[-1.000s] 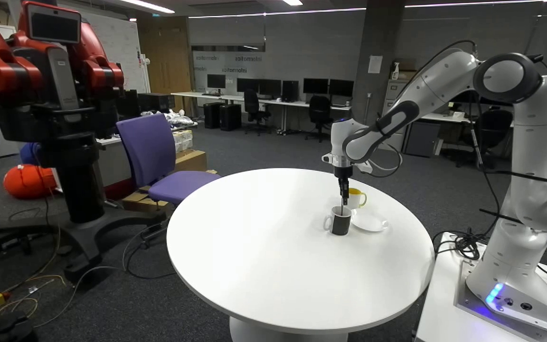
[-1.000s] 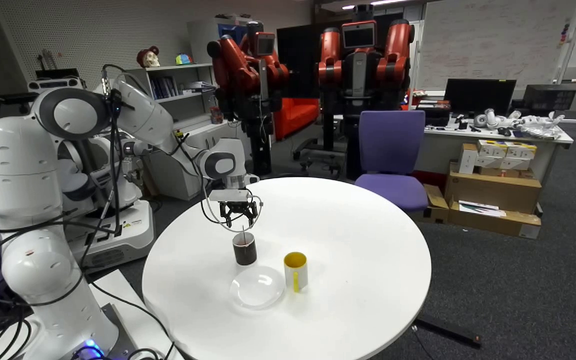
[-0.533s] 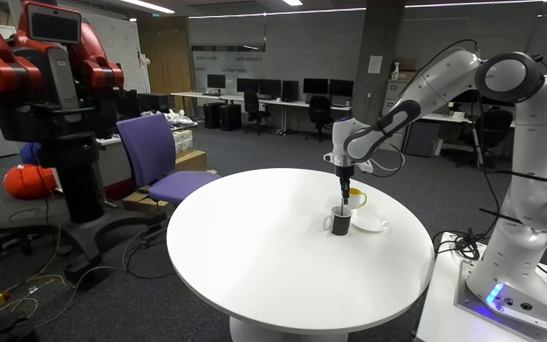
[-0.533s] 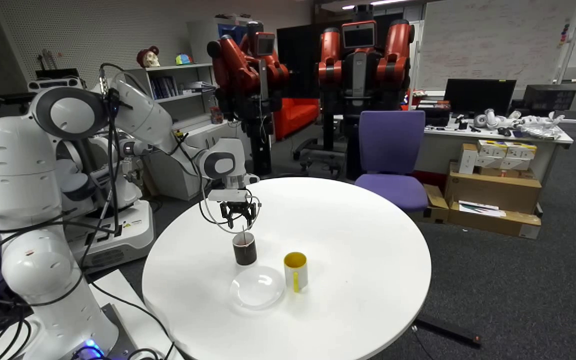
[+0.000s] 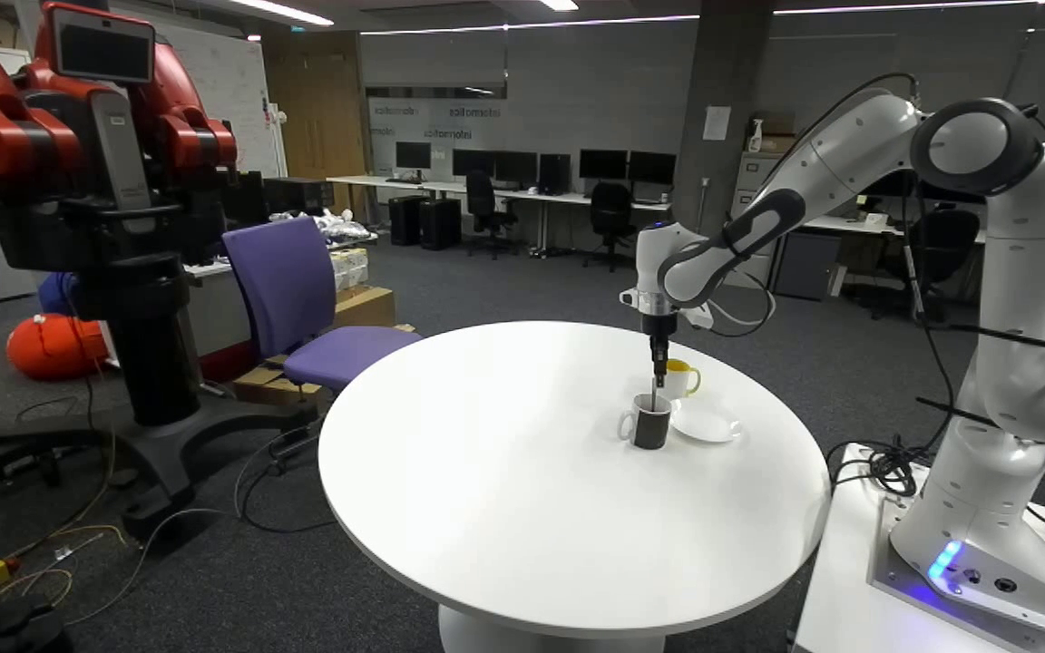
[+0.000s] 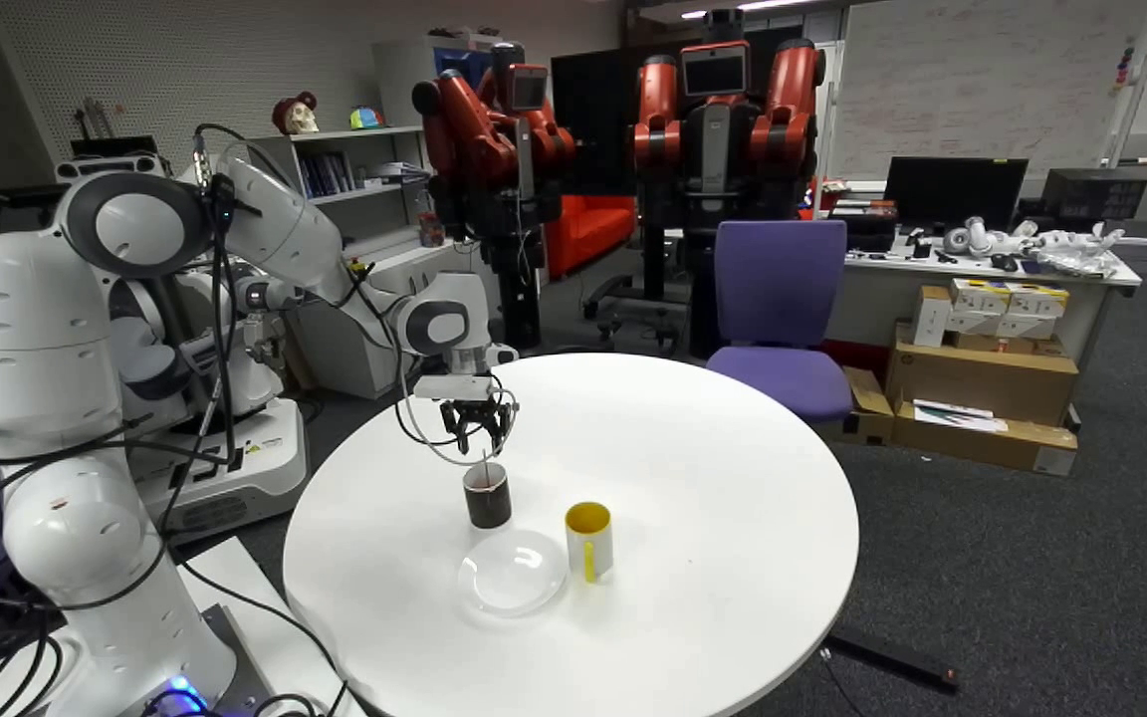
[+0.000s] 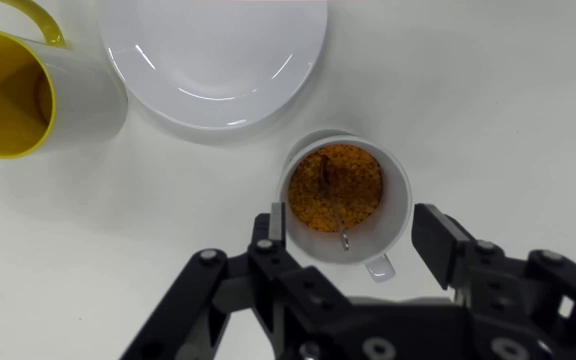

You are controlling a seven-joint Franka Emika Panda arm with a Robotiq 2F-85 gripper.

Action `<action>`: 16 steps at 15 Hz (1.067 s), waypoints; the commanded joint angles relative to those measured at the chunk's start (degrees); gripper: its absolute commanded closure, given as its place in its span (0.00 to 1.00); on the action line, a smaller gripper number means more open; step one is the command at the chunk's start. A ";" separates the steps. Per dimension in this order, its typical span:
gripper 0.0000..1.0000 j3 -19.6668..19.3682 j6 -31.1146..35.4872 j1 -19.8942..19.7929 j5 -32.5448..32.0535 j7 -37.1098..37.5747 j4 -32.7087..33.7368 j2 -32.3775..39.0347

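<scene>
Dark carpet (image 6: 1051, 578) surrounds a round white tabletop (image 6: 733, 478); beyond it, in an exterior view, stand a purple chair (image 6: 781, 289), red robots (image 6: 718, 149) and a whiteboard (image 6: 992, 90), and in an exterior view monitors (image 5: 602, 164) line the back of the room. Reaching over the tabletop, the arm (image 6: 280, 224) holds its end effector (image 7: 349, 225) pointing down above the dark mug (image 6: 487, 506). Its fingers (image 7: 435, 240) are spread, and in the wrist view the top of the spoon (image 7: 335, 212) lies between them with a visible gap on each side. The spoon leans in the dark mug, its lower end in orange grains (image 7: 358, 187) and its upper end rising past the rim. Upright on the tabletop, the dark mug is white inside. Near it, but apart, lies the white plate (image 6: 514, 573). The yellow mug (image 6: 601, 543), white outside with a yellow handle and lining, stands upright just beside the plate; whether those two touch, I cannot tell.
</scene>
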 commanded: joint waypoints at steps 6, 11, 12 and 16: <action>0.38 0.32 4.28 -1.45 0.87 -0.11 -1.35 -0.35; 0.48 0.62 5.43 -1.50 1.38 -0.42 -0.86 0.71; 0.50 0.70 5.35 -1.54 1.56 -0.58 -0.79 0.86; 0.70 1.04 4.99 -1.52 1.79 -0.97 -0.47 1.72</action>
